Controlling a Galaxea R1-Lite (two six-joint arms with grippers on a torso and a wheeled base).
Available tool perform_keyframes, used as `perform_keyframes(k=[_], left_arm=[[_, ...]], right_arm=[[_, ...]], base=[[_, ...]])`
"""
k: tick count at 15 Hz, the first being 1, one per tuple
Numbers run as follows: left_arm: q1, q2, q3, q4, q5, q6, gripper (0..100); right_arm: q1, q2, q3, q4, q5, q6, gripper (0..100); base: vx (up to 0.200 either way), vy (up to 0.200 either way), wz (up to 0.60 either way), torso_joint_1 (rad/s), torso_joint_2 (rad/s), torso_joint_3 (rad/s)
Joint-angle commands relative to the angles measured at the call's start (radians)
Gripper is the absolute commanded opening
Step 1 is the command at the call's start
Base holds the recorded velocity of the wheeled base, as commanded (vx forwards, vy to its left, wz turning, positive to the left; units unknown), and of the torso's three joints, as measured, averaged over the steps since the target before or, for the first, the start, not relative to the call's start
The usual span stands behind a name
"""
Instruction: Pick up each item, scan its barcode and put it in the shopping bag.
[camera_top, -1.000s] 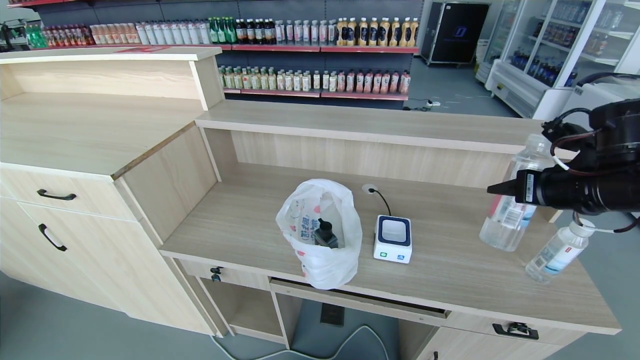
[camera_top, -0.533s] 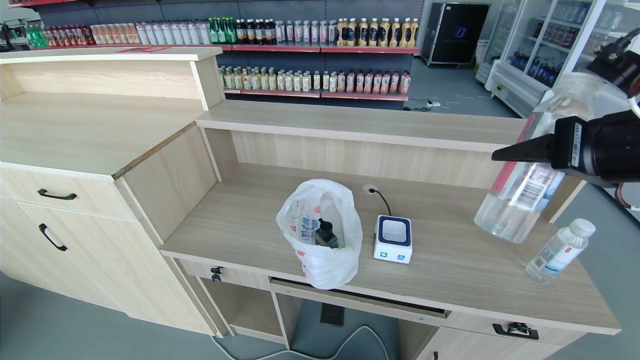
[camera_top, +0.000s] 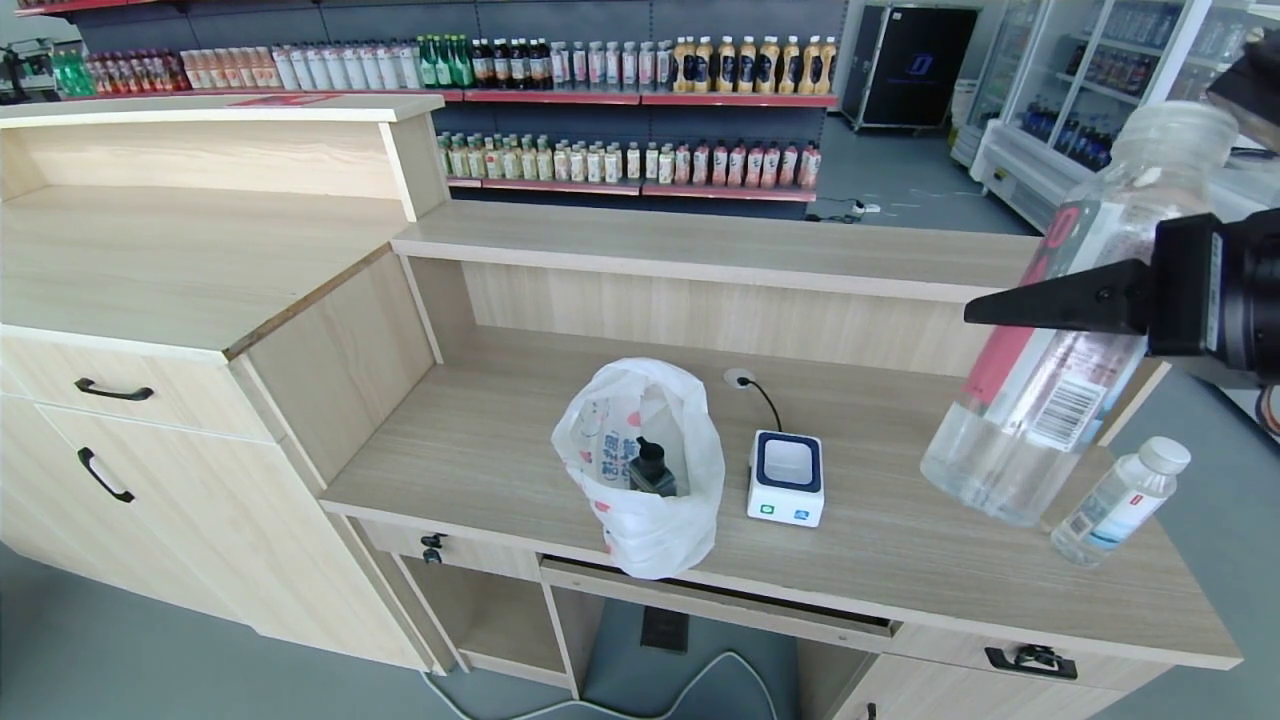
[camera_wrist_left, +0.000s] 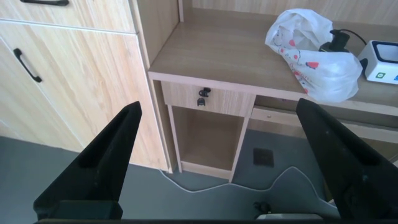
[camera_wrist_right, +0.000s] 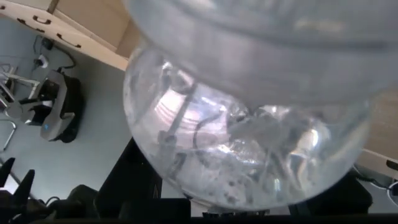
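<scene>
Right end effector: I am gripping the large clear plastic water bottle with the red label across its upper body, one finger lying across the label on the side I can see.
Bottle's place: I am holding it raised and tilted above the right part of the light wood worktop, base lowest, well to the right of the white box scanner with the dark window.
Left end effector: I am holding it spread wide and empty, nearly level and well above the worktop's height.
Bag: the white plastic shopping bag with red print is standing just left of the scanner, already holding a dark bottle.
Slip risk: the bottle looks heavy and smooth, so it may be pivoting or sliding in a grip this high once I swing it.
Collision risk: its base is hanging near the small clear bottle with the white cap by the worktop's right edge; a low sweep could knock that one off.
Scan risk: the barcode is facing up and outward, so without a turn the scanner may be missing it.
</scene>
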Motion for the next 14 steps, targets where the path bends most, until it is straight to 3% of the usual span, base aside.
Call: perform_keyframes(k=[1, 5, 14], left_arm=[[0.000, 0.000, 0.000, 0.000, 0.000, 0.000, 100], [0.000, 0.000, 0.000, 0.000, 0.000, 0.000, 100], [0.000, 0.000, 0.000, 0.000, 0.000, 0.000, 100]], right_arm=[[0.068, -0.036, 0.041, 0.000, -0.040, 0.005, 0], [0.175, -0.077, 0.072, 0.004, -0.089, 0.068, 0], [0.333, -0.109, 0.133, 0.001, -0.092, 0.192, 0]], base=[[0.000, 0.000, 0.00, 0.000, 0.00, 0.000], [0.000, 0.000, 0.00, 0.000, 0.00, 0.000], [0.000, 0.000, 0.00, 0.000, 0.00, 0.000]])
